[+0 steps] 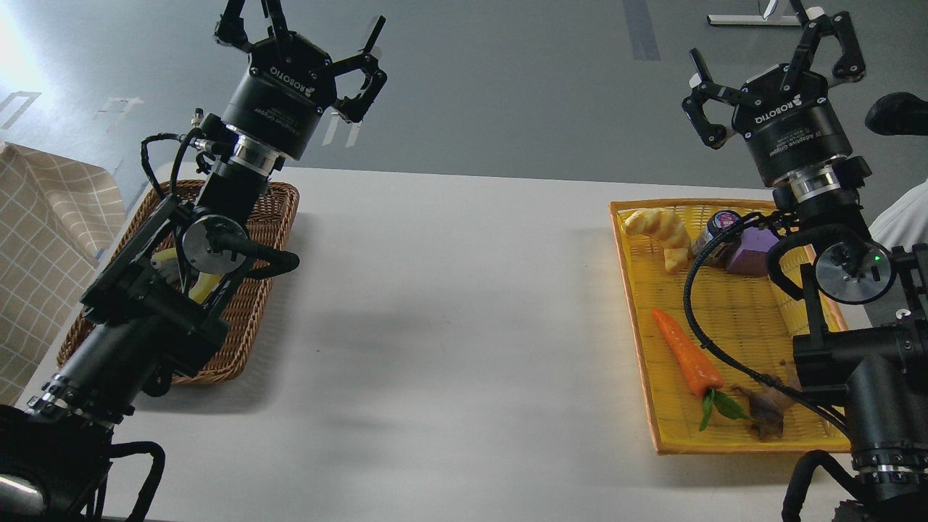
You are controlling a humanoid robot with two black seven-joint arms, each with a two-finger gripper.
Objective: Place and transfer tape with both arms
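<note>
The tape [194, 284] shows only as yellow patches with a pale core part, lying in the brown wicker basket [279, 217] at the table's left; my left arm hides most of it. My left gripper [304, 30] is raised above the basket's far end, beyond the table's far edge, with its fingers spread open and empty. My right gripper [770, 45] is raised at the far right above the yellow tray [638, 326], also spread open and empty. Neither gripper touches the tape.
The yellow tray holds an orange carrot [685, 351], a bread piece [660, 232], a small dark jar [721, 223], a purple block [750, 254] and a brown object [761, 413]. A checked cloth [43, 239] lies left of the basket. The white table [449, 304] spans between basket and tray.
</note>
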